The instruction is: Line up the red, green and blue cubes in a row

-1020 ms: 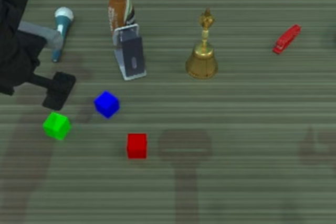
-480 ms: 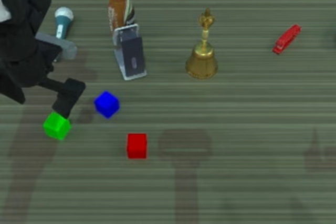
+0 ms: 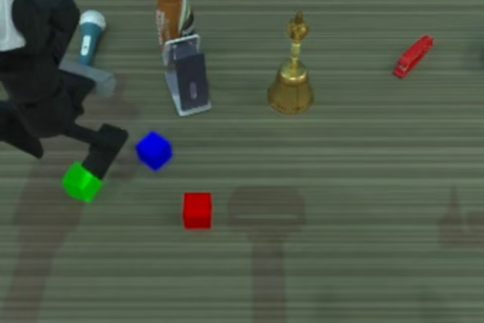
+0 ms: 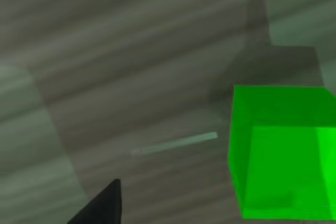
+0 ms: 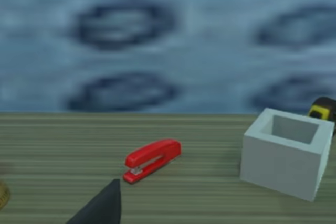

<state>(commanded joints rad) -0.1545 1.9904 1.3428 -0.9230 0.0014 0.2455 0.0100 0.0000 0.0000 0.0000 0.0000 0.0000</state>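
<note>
From above, the left gripper (image 3: 97,158) hung over the green cube (image 3: 80,183), its dark fingers reaching down onto the cube's upper right edge; whether they were wide or narrow could not be told from here. The blue cube (image 3: 153,150) sat just beside the fingers on their right, apart from them, and the red cube (image 3: 197,209) lay farther off to the right and nearer the front edge. Behind the fingers stood a microphone (image 3: 89,32), a bottle (image 3: 170,7) with a small grey stand (image 3: 187,75) before it, a brass bell (image 3: 292,73) and a red stapler (image 3: 413,56) far to the right.

In the left wrist view, the green cube (image 4: 283,151) filled the space beside one black fingertip (image 4: 102,205), not touching it.

In the right wrist view, one fingertip (image 5: 100,205) showed; beyond it lay the red stapler (image 5: 152,160) and a grey open box (image 5: 286,150). The right gripper's spread could not be told
</note>
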